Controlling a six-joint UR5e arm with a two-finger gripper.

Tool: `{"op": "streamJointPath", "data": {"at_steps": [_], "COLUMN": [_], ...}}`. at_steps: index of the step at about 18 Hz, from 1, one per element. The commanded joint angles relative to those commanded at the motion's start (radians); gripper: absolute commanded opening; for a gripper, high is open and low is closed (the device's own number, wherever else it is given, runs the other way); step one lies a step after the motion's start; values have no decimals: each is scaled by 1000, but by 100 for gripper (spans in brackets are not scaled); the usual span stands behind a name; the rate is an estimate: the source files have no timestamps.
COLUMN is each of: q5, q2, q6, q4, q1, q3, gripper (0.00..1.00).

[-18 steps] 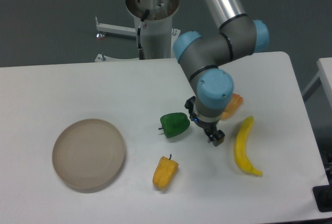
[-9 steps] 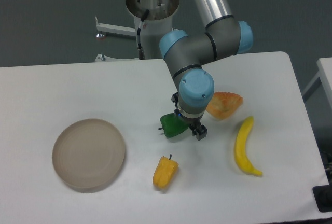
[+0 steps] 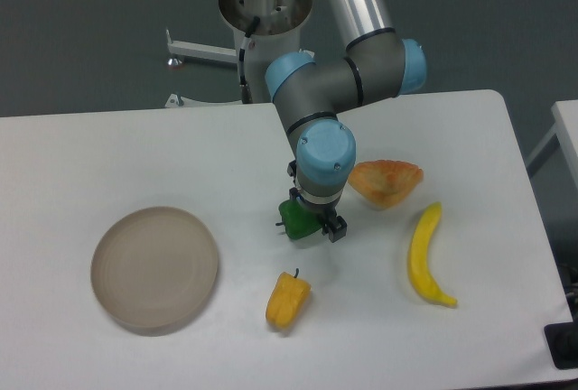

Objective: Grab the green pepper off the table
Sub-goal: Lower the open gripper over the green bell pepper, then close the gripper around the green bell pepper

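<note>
green pepper (image 3: 294,219): small, glossy, dark green, lumpy; short dark stem points left; lies on table (image 3: 108,155) near middle, mostly hidden under wrist. table: large, white, matte, rounded corners. plate (image 3: 154,268): round, beige, left of pepper, well apart. banana (image 3: 424,255): right side. orange-red piece (image 3: 386,181): right of arm. yellow pepper (image 3: 288,299): below green one. gripper (image 3: 315,225): directly over pepper, one dark finger (image 3: 336,229) showing just beside its right edge; fingers stand wide open, they do not grasp it.
</note>
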Motion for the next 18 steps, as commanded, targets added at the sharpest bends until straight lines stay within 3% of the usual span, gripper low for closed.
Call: {"op": "streamJointPath", "data": {"at_steps": [11, 15, 18], "q5": [-3, -3, -3], "q2": [-5, -5, -3], "q6": [-14, -11, -8], "q4": [3, 58, 60], "q1": [-15, -17, -15], "q3": [-2, -29, -31], "gripper": [100, 100, 100]}}
